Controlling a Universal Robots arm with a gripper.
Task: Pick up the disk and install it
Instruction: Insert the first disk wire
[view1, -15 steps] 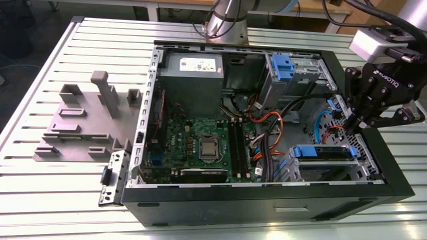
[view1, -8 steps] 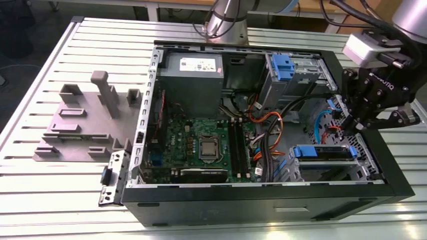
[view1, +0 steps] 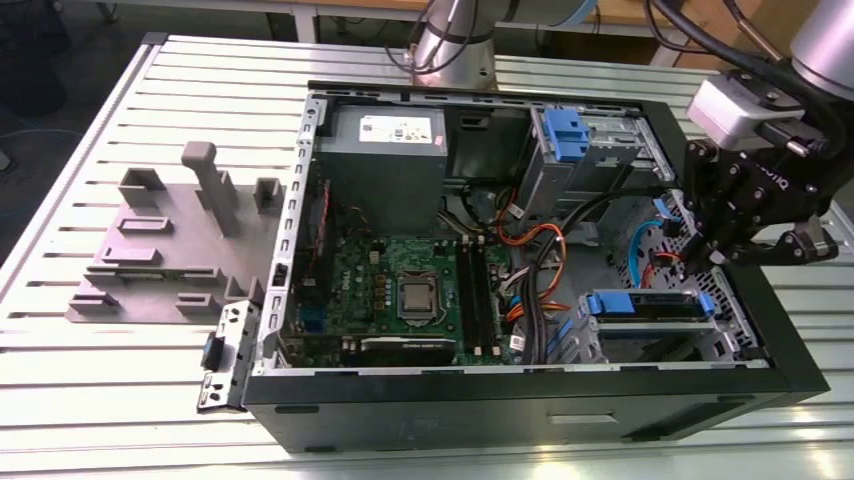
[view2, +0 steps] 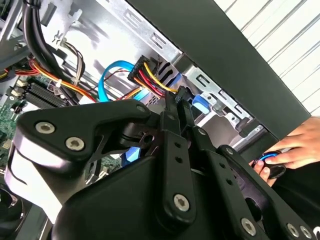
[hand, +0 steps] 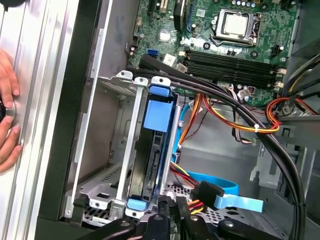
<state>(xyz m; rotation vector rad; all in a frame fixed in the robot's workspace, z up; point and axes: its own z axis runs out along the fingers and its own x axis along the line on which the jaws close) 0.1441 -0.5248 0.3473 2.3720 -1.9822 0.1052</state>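
The disk, a drive in a bright blue carrier, lies seated in the silver cage at the case's front corner, on the exterior view's right. In the first wrist view the disk stands edge-on between the cage rails. My gripper hangs just above and behind that cage. Its black fingers are closed on the power cable's black plug. In the first wrist view my gripper sits by the disk's cabled end. In the second wrist view my gripper holds the plug by the red and yellow wires.
A person's hand rests on the table outside the case wall, also visible in the second wrist view. Cable bundles cross the case beside the cage. The motherboard, a grey box and an upper cage with a blue latch fill the case. A grey fixture stands on the exterior view's left.
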